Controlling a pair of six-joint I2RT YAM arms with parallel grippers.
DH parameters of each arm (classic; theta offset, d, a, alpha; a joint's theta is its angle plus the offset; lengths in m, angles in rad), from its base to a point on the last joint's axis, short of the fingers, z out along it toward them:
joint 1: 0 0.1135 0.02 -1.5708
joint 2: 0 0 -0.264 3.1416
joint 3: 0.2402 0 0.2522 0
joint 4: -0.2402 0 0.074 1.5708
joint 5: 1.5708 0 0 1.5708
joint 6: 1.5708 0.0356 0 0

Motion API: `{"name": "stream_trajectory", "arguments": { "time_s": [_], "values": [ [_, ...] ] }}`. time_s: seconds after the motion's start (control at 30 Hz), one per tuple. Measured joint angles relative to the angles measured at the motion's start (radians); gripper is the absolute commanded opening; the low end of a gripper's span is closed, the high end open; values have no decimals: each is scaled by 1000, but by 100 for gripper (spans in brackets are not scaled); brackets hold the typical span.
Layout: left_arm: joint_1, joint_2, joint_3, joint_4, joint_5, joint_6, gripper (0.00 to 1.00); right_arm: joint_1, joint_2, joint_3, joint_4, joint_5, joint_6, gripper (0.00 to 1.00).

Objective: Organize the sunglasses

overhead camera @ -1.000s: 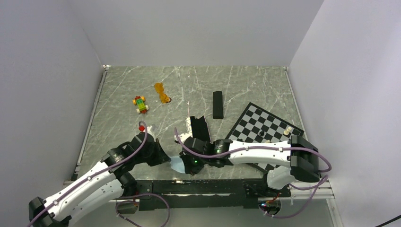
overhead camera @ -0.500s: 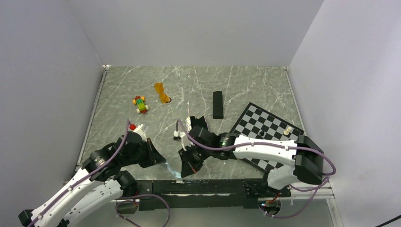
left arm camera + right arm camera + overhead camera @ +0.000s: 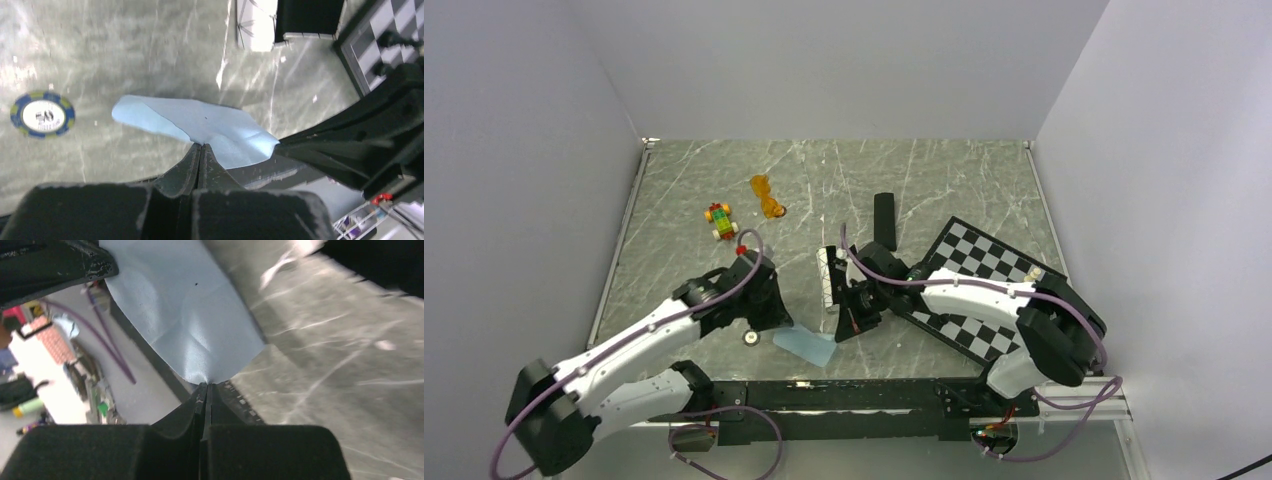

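Reaching in from the near-left corner, the left arm [image 3: 644,335] is stretched low over the desk [image 3: 674,250], wrist turned down toward the near centre. The right arm [image 3: 979,290] is folded leftward across the chessboard [image 3: 969,250], its wrist pitched down beside the left one.

Counted:
- one pair of orange sunglasses [image 3: 767,196]
- one toy car [image 3: 720,220]
- one black oblong case [image 3: 884,218]
- one white patterned case [image 3: 828,278], lid up
- one poker chip [image 3: 751,338]
- one light-blue cloth [image 3: 804,345]
- one chessboard

No second pair of sunglasses can be made out.

The left end effector [image 3: 200,147] is seen with its fingers pressed together, and an edge of the light-blue cloth is pinched at the tips. The right end effector [image 3: 205,385] is likewise closed tight, with a corner of the same cloth nipped between its fingers. The cloth is spread between the two near the desk's front edge, and the poker chip lies just to its left.

The orange sunglasses are left flat on the far left-centre of the desk, near the toy car and to its right, well apart from both end effectors and untouched.
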Motion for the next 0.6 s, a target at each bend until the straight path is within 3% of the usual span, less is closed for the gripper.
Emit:
{"name": "stream_trajectory", "arguments": {
  "time_s": [0.27, 0.6],
  "values": [
    [79, 291, 31, 157, -6, 111, 0, -57, 102, 40, -24, 163, -19, 4],
    [118, 350, 63, 192, 3, 187, 0, -32, 132, 77, -40, 227, -26, 7]
  ]
}}
